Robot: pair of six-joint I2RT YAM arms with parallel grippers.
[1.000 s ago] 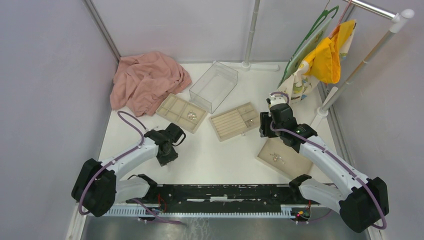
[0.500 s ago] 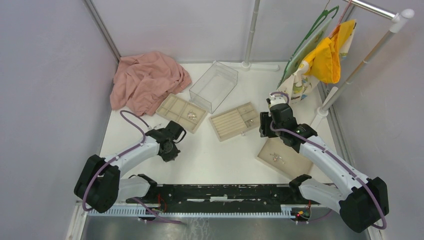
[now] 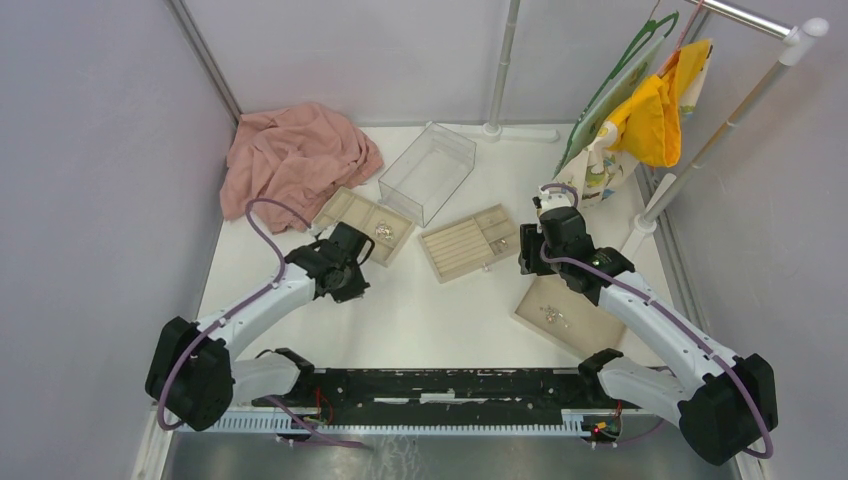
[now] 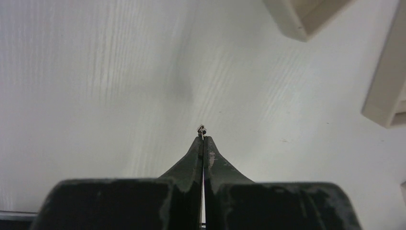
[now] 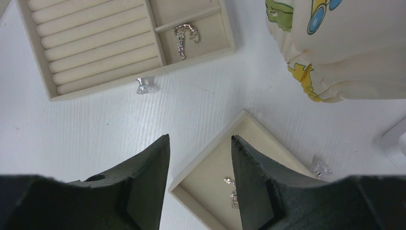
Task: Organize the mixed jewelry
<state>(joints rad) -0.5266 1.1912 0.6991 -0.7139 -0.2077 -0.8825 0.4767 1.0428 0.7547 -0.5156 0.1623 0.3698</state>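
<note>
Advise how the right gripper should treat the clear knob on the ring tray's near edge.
Probably leave the clear knob alone; it is part of the tray, not loose jewelry. It is fixed to the near wall of the ring tray.

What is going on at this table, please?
Two robot arms are sorting silver jewelry into beige trays. The left claw is shut on a tiny silver piece at its tips, over the white table. The right claw is open, hovering over a flat tray corner; the tray holds a few small pieces. A sparkly piece lies in the ring tray side compartment; the tray's clear knob sticks out from its near wall.
</note>
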